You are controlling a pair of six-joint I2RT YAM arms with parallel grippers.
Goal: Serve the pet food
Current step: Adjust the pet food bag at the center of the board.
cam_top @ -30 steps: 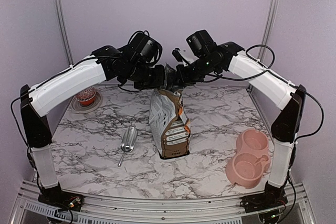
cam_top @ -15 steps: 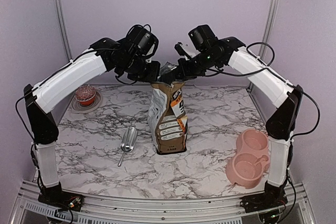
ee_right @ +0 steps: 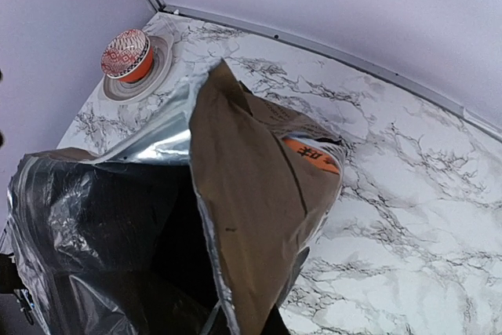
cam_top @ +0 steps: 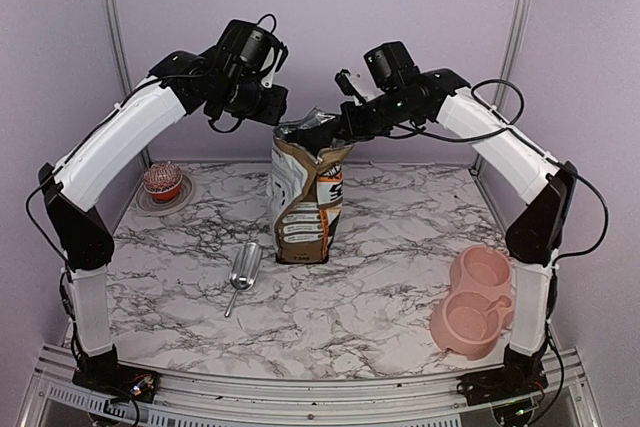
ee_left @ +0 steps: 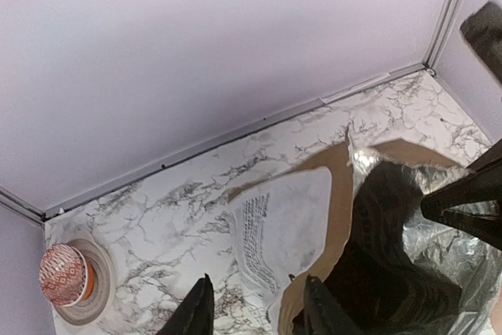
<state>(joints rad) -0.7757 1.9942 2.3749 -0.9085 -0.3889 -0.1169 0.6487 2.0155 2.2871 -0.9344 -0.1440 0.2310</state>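
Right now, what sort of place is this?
Probably a lab test cell, staged for pet feeding: marble-print table inside lilac walls, with a dog food bag, metal scoop and pink double bowl.

We see the left arm (cam_top: pixel 115 142) and right arm (cam_top: pixel 495 142) as long white shells between black joints, with bulky black housings (cam_top: pixel 245 52) at the wrists. Thin black cables (cam_top: pixel 605 217) loop alongside. Their black bases (cam_top: pixel 105 372) show bits of coloured wiring. The left gripper (ee_left: pixel 256 282) has dark, tapered fingers (ee_left: pixel 196 311).
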